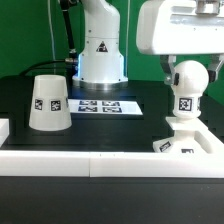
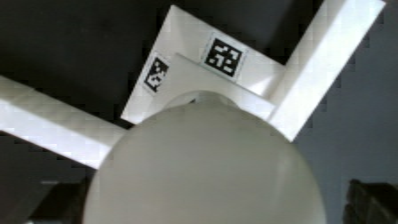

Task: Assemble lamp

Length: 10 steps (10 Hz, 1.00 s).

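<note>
The white ball-shaped bulb point(image 1: 189, 82) stands upright on its tagged stem on the flat angular lamp base point(image 1: 178, 140), at the exterior view's right. My gripper point(image 1: 187, 68) hangs over it from above, open, with a dark finger point(image 1: 167, 73) on each side of the ball. In the wrist view the bulb point(image 2: 214, 160) fills the middle and the gripper point(image 2: 214, 206) straddles it, a finger point(image 2: 370, 202) at each side. I see a thin gap there, so nothing is gripped. The base point(image 2: 267, 70) with its tags shows beyond the bulb. The cone shade point(image 1: 48, 103) stands alone at the exterior view's left.
The marker board point(image 1: 98, 105) lies flat on the dark table in front of the big white robot pedestal point(image 1: 100, 50). A low white wall point(image 1: 90, 162) runs along the near edge, and the base rests against it.
</note>
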Available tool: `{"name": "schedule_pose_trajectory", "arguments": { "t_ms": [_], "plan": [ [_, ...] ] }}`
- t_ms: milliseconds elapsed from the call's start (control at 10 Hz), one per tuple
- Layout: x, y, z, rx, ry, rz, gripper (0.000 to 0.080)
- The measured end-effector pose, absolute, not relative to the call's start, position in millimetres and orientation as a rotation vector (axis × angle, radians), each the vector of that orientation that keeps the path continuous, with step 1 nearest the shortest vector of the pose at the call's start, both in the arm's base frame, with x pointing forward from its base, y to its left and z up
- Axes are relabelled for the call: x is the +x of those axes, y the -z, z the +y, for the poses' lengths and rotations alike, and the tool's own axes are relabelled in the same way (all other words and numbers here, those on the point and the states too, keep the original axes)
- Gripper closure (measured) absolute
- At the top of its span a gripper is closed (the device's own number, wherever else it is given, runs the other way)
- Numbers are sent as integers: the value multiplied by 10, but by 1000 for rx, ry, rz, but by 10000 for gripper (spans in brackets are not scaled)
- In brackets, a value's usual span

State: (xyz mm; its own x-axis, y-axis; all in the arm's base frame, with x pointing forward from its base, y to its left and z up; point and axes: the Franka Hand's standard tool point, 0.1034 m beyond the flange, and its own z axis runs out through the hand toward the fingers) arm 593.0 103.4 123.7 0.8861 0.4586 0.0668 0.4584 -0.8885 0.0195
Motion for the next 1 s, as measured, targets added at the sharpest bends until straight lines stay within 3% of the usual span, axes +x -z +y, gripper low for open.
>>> {"name": "schedule_pose_trajectory", "arguments": {
  "t_ms": [500, 600, 1000],
  "plan": [
    [5918, -1213, 1024, 3047, -109, 746, 101],
    [5918, -1214, 1034, 3046, -109, 748, 220],
    [5918, -1214, 1035, 3066, -110, 677, 223]
  ]
}}
